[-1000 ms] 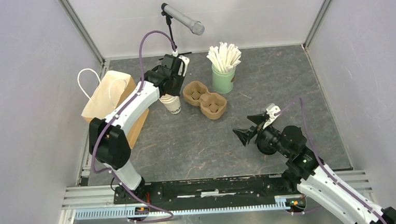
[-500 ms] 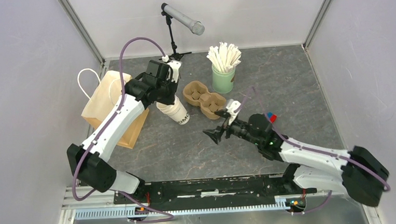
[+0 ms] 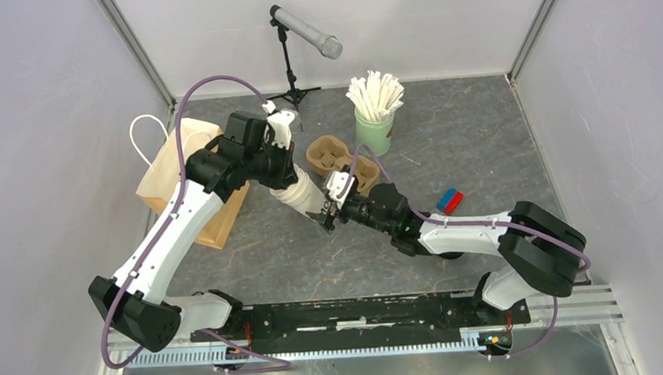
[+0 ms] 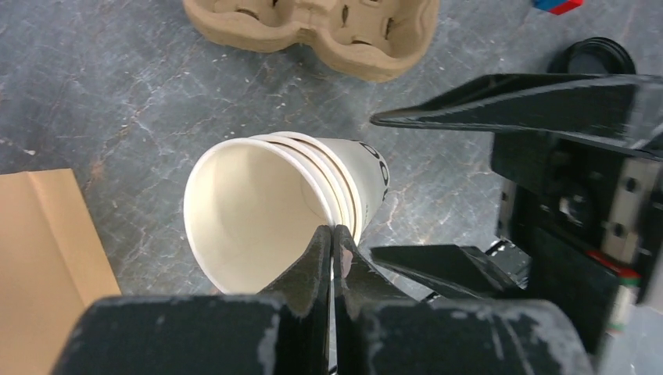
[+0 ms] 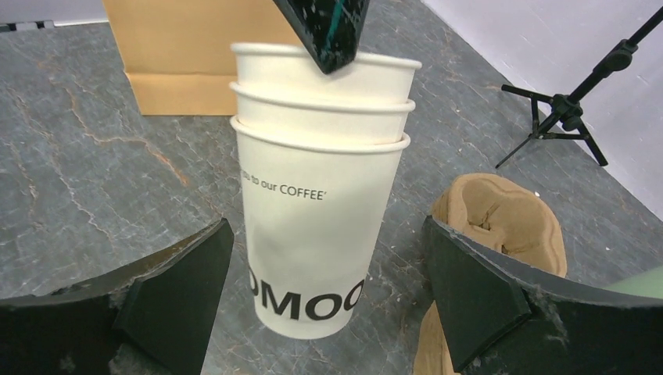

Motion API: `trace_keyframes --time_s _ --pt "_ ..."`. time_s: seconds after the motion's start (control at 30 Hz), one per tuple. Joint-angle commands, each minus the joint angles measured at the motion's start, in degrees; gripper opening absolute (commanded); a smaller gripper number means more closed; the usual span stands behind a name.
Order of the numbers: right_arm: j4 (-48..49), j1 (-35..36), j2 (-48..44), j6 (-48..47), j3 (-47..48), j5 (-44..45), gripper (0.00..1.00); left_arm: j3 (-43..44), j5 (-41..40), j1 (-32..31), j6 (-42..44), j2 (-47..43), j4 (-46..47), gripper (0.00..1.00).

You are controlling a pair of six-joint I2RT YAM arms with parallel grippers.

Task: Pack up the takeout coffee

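Over the grey table (image 3: 298, 259), your left gripper (image 4: 331, 234) pinches the rim of a tilted cup stack (image 4: 266, 211). The right gripper (image 5: 328, 234) gapes around its bottom cup. A crooked pull could drop or crush the stack. No lidded coffee shows, only a black lid (image 4: 598, 56).

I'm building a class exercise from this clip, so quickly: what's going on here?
The left hand is pinched shut on the rim of a stack of three lidless paper cups, holding it tilted. The right hand is wide open with a finger on either side of the bottom cup, not gripping it yet. A brown paper bag and a cardboard cup carrier sit close by on the table.
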Motion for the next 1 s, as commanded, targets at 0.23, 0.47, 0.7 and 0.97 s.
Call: trace_keyframes --time_s 0.23,0.47,0.7,0.97 --pt "9.99 0.38 5.76 -3.23 0.93 -3.24 0.98 0.76 10.41 -0.14 -4.78 -2.53 0.53 0.02" --pt "13.07 0.31 5.9 -3.99 -2.26 -4.18 0.83 2.86 10.67 -0.12 -5.33 -3.19 -0.54 0.02" --pt "16.88 0.36 6.25 -4.89 -5.36 -5.55 0.8 6.07 5.21 -0.13 -2.94 -3.81 -3.57 0.02" --pt "18.67 0.35 6.67 -4.46 -6.93 -5.24 0.75 10.23 3.47 -0.13 -1.8 -4.57 -5.02 0.02"
